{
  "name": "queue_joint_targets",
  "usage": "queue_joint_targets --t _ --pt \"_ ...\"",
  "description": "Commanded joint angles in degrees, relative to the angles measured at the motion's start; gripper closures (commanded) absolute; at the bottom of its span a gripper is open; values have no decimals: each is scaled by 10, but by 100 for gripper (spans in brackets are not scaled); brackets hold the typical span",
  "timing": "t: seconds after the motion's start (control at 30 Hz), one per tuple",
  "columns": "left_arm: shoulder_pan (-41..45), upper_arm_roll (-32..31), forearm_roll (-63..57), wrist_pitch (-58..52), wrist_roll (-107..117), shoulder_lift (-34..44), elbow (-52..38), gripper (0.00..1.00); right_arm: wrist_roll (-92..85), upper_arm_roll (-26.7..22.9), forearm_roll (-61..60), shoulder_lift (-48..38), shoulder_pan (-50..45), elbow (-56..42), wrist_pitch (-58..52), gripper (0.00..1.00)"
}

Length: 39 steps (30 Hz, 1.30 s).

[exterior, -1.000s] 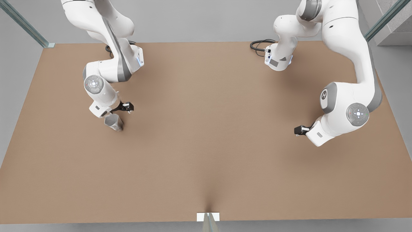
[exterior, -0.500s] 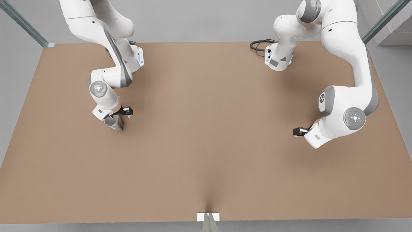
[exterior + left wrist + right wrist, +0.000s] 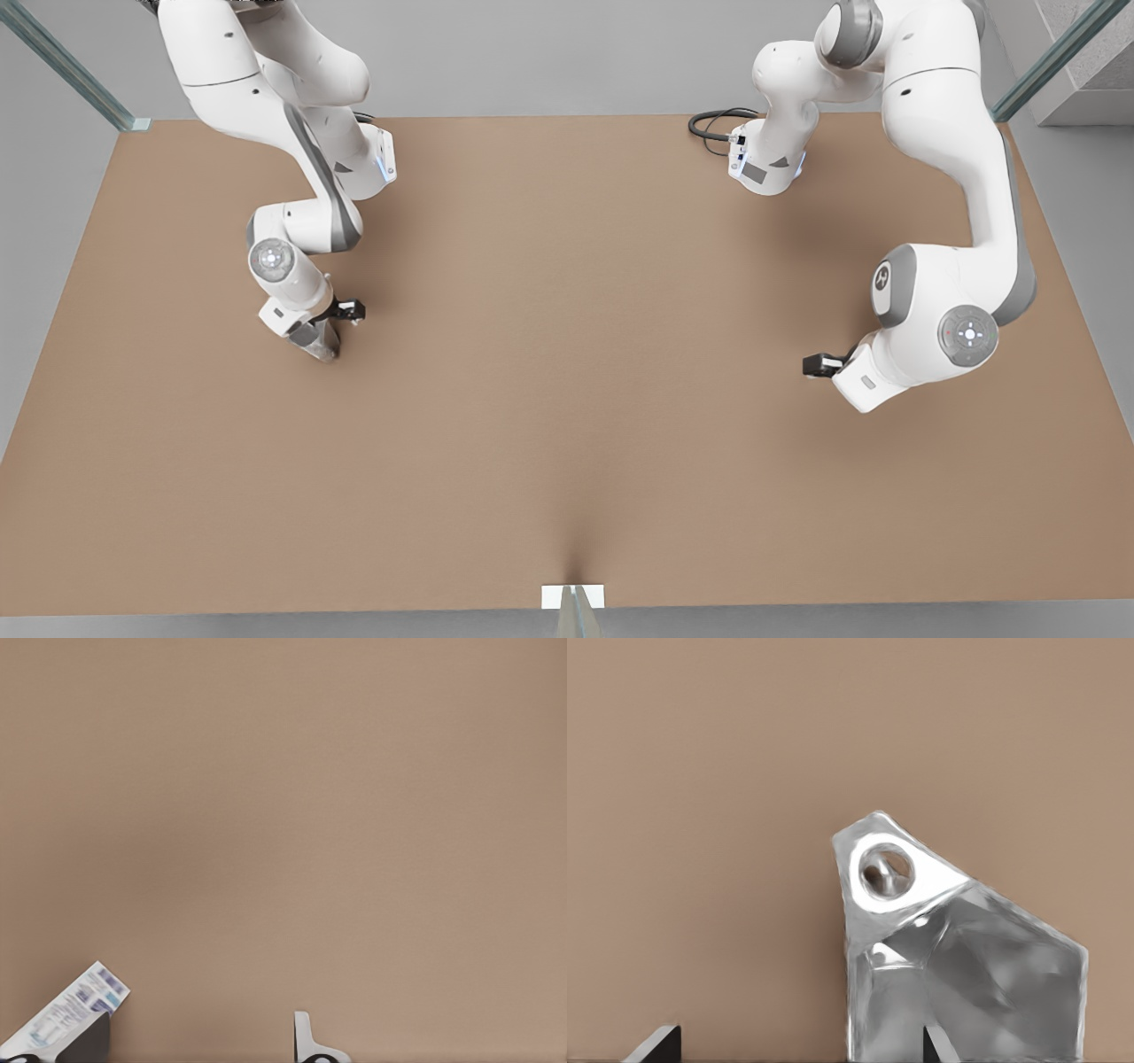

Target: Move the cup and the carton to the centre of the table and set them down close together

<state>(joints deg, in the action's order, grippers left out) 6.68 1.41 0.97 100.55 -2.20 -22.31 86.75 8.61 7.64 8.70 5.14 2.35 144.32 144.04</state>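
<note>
The silver faceted cup point(image 3: 317, 342) stands on the tan table point(image 3: 567, 372) at the front view's left, partly under an arm's hand point(image 3: 288, 317). In the right wrist view the cup point(image 3: 966, 966) looms close. My right gripper point(image 3: 797, 1054) is open, with one fingertip point(image 3: 936, 1043) in front of the cup's side and the other well clear. My left gripper point(image 3: 195, 1054) is open too, and the white and blue carton point(image 3: 66, 1017) leans beside one finger point(image 3: 87, 1045). In the front view the carton is hidden under the arm's hand point(image 3: 873, 381) at the right.
A black cable point(image 3: 713, 124) loops at the far edge beside one arm base point(image 3: 766, 164). A small white marker point(image 3: 572, 596) sits at the table's near edge. Bare tabletop lies between the two arms.
Both arms have come down. The hand over the cup has sunk closer to it and now covers more of it. The hand at the front view's right dropped slightly.
</note>
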Motion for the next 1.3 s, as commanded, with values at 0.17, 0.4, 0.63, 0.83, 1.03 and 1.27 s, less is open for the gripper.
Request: queue_joint_targets --t 0.17,0.4,0.63,0.83,1.03,1.27 --pt "-5 0 0 0 0 -1 0 0 0 0 0 21 10 -1 8 0" --pt "-5 1 0 -1 0 7 -1 0 0 0 7 45 17 -6 17 32" --pt "-5 2 -3 -6 3 33 -8 0 0 -1 11 49 26 -10 16 79" --pt "-7 11 -2 -4 121 62 18 0 -1 -2 11 45 27 -17 10 79" --pt "-7 29 17 45 476 107 94 0 -1 -2 18 48 26 -29 -8 79" --pt "-7 31 43 59 777 115 112 0 -11 20 26 41 -26 -226 -221 79"
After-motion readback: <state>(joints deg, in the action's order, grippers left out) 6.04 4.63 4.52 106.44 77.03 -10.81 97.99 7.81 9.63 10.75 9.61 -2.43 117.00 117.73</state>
